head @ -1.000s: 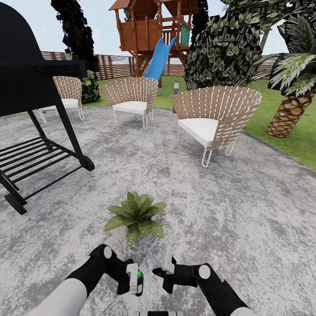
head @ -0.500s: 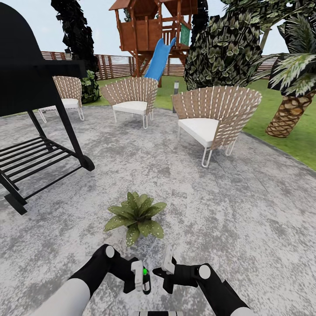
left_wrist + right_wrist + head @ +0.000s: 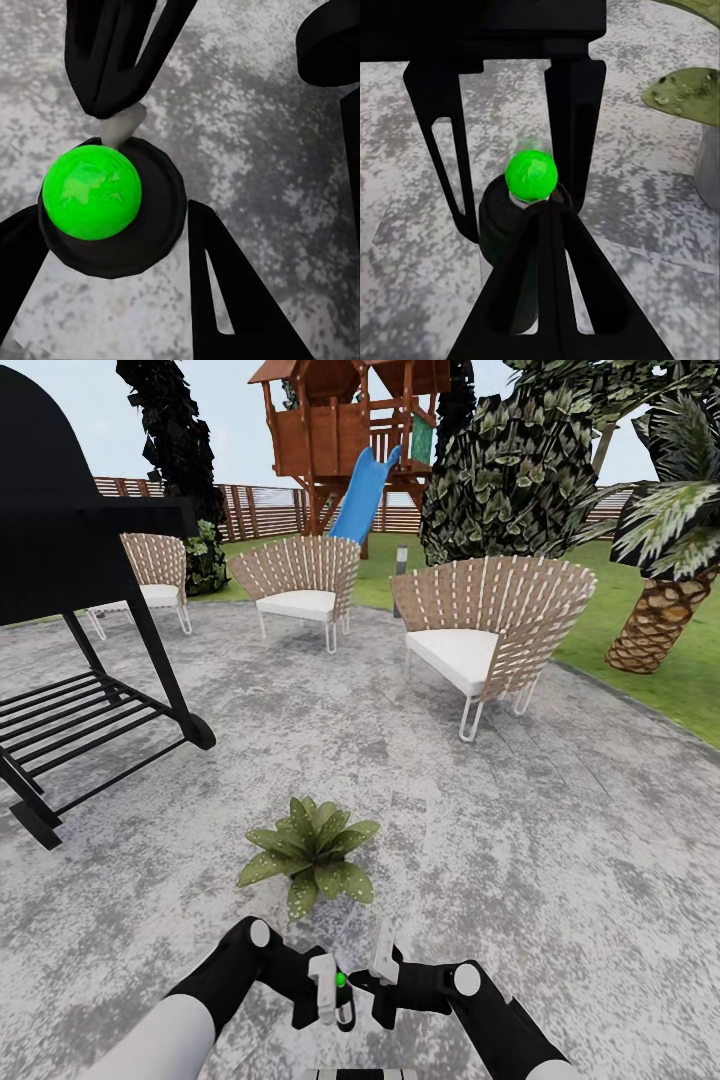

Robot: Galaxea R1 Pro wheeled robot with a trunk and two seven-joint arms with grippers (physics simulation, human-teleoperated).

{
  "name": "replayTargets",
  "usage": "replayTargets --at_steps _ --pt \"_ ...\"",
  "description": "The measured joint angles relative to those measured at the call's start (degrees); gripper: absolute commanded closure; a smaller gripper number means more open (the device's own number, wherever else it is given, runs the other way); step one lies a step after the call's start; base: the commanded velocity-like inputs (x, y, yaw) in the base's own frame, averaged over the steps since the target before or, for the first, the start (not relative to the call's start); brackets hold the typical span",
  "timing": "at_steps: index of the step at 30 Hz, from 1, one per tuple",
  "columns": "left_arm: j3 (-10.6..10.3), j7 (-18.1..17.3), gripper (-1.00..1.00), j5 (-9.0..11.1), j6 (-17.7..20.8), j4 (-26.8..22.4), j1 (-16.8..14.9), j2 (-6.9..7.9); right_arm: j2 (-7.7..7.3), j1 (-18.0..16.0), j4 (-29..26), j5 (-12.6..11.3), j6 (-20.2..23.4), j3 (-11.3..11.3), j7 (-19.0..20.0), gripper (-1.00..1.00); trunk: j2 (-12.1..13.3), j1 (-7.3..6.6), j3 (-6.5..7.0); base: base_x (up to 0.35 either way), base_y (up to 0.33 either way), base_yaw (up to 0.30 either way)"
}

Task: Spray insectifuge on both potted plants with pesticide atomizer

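The pesticide atomizer [image 3: 340, 982] is a small dark bottle with a bright green top, and my left gripper [image 3: 330, 1000] is shut on it low in front of me. In the left wrist view the atomizer's green top [image 3: 91, 191] sits between the black fingers [image 3: 225, 292]. My right gripper [image 3: 372, 968] is open and empty, and its tip [image 3: 544, 217] is right beside the atomizer [image 3: 531, 174]. A potted plant [image 3: 312, 852] with broad spotted green leaves stands on the paving just beyond both grippers. Its leaf [image 3: 682, 94] and grey pot [image 3: 709, 172] appear in the right wrist view.
A black grill [image 3: 70, 560] on a slatted stand is at the left. Three woven chairs [image 3: 490, 625] ring the grey paved patch [image 3: 560, 840]. Behind them are lawn [image 3: 660, 680], a palm [image 3: 665, 610], a wooden playhouse with a blue slide [image 3: 365, 490] and a slat fence [image 3: 250, 510].
My left gripper has carried the atomizer to the right, closing up on the right gripper. The right arm, the plant and the view have stayed put.
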Motion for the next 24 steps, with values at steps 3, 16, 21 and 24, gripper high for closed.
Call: replayTargets --at_steps 3,16,21,24 --pt "0.0 0.0 1.00 0.0 0.1 0.0 0.0 -0.21 -0.03 0.0 0.0 0.0 0.0 0.0 0.0 1.00 0.0 0.00 0.00 0.000 0.000 0.000" --pt "-0.3 0.2 1.00 -1.0 0.0 1.2 0.0 4.44 -0.10 0.0 0.0 0.0 0.0 0.0 0.0 1.00 0.0 0.00 0.00 0.000 0.000 0.000" --pt "-0.2 0.2 1.00 -1.2 -0.1 2.0 0.2 10.81 -0.20 0.0 0.1 0.0 -0.1 0.0 0.0 1.00 0.0 0.00 0.00 0.000 0.000 0.000" --pt "-0.2 0.2 1.00 -0.5 -1.1 2.2 0.2 14.40 -0.29 0.0 0.2 0.0 -0.1 0.0 0.0 -1.00 0.0 0.00 0.00 0.000 0.000 0.000"
